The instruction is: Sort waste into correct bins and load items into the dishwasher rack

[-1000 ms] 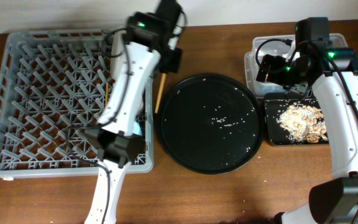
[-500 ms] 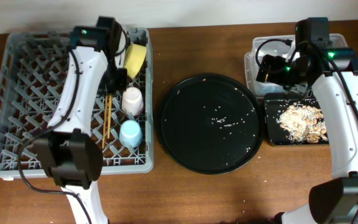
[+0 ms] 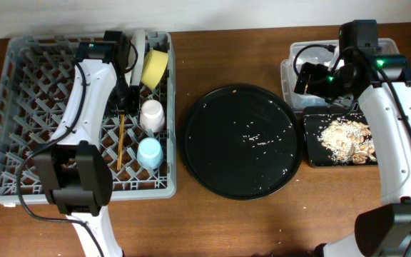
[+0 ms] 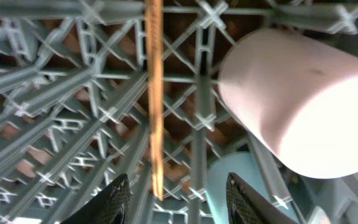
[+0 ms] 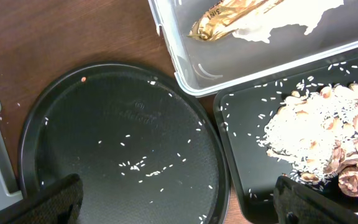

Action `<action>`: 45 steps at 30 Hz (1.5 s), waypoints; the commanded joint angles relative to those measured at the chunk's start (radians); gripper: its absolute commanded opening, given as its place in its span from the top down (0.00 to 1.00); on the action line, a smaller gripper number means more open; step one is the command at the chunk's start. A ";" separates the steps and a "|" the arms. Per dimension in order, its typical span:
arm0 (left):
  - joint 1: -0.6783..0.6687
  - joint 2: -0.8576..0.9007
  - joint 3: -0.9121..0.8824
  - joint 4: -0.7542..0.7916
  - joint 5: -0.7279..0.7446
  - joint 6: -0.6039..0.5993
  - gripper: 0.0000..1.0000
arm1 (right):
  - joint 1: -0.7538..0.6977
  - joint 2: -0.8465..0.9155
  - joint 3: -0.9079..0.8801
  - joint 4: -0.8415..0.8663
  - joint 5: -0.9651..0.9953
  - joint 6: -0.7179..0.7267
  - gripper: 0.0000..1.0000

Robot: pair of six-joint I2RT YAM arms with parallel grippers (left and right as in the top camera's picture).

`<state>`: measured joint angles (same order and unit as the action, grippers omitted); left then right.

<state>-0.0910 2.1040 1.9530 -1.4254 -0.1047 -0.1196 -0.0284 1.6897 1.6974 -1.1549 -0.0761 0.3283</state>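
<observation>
Chopsticks (image 3: 120,139): they lie lengthwise on the lattice of the dishwasher rack (image 3: 20,107), just ahead of your left pincer (image 4: 179,202) and apart from it.
Left pincer: released, with both fingertips spread and nothing gripped, low over the rack's right half.
Neighbours: the pink cup (image 3: 152,114) and blue cup (image 3: 150,151) sit just beside the chopsticks. The yellow bowl (image 3: 154,68) and the plate (image 3: 138,46) stand on edge at the rack's far right corner.
Right pincer (image 5: 188,208): released wide, carrying nothing, and held above the clear tub (image 3: 287,71) near the worktop's far right corner.
Waste: the foil wrapper (image 5: 229,18) and napkin (image 5: 291,18) lie in the clear tub. The food scraps (image 3: 344,139) lie in the black rectangular tray (image 3: 312,153), which is against the tub's near side.
Worktop (image 3: 227,221): it is brown wood, with a pale wall behind its far edge.
Room: the rack fills the left edge and the round black tray (image 3: 237,139), dotted with grains, sits at the centre. You have narrow gaps either side of that tray and open wood along the near edge.
</observation>
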 commanded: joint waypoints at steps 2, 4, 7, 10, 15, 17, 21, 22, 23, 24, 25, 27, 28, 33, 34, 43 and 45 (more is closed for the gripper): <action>0.002 -0.057 0.153 -0.021 0.146 0.006 0.51 | -0.006 -0.002 0.014 -0.001 0.009 -0.006 0.02; 0.001 -0.087 0.220 0.013 0.246 0.005 0.46 | -0.006 -0.002 0.014 -0.001 0.009 -0.006 0.01; 0.002 -0.109 0.230 0.064 0.341 0.005 0.01 | -0.006 -0.002 0.014 -0.001 0.009 -0.006 0.02; 0.002 -0.108 0.227 0.063 0.341 0.005 0.01 | -0.006 -0.002 0.014 -0.001 0.009 -0.006 0.02; 0.002 -0.108 0.227 0.063 0.341 0.005 0.01 | -0.006 -0.002 0.014 -0.001 0.009 -0.006 0.02; 0.002 -0.108 0.227 0.063 0.341 0.005 0.01 | -0.006 -0.002 0.014 -0.001 0.009 -0.006 0.01; 0.002 -0.108 0.227 0.063 0.341 0.005 0.01 | -0.004 -0.030 0.014 -0.002 0.009 -0.006 0.02; 0.002 -0.108 0.227 0.063 0.341 0.005 0.01 | -0.004 -0.047 0.014 -0.002 0.010 -0.006 0.02; 0.002 -0.108 0.227 0.063 0.341 0.005 0.01 | -0.003 -0.068 0.014 -0.002 0.009 -0.006 0.02; 0.002 -0.108 0.227 0.063 0.341 0.005 0.01 | -0.003 -0.091 0.014 0.002 0.016 -0.009 0.02; 0.002 -0.108 0.227 0.063 0.341 0.005 0.01 | 0.004 -0.130 0.002 0.016 0.053 -0.011 0.02; 0.002 -0.108 0.227 0.063 0.341 0.005 0.01 | 0.042 -0.212 -0.071 0.133 0.118 -0.048 0.02; 0.002 -0.108 0.227 0.063 0.341 0.005 0.01 | 0.062 -0.267 -0.144 0.249 0.119 -0.130 0.01; 0.002 -0.108 0.227 0.063 0.341 0.005 0.01 | 0.102 -0.596 -0.621 0.716 0.114 -0.247 0.02; 0.002 -0.108 0.227 0.063 0.341 0.005 0.01 | 0.102 -0.673 -0.713 0.771 0.114 -0.245 0.02; 0.002 -0.108 0.227 0.063 0.341 0.005 0.01 | 0.052 -1.302 -1.444 1.160 0.080 -0.246 0.02; 0.002 -0.108 0.227 0.063 0.341 0.005 0.01 | 0.046 -1.430 -1.548 1.160 0.069 -0.246 0.02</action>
<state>-0.0910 2.0064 2.1696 -1.3628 0.2287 -0.1196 0.0261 0.3573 0.2222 -0.0051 0.0135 0.0891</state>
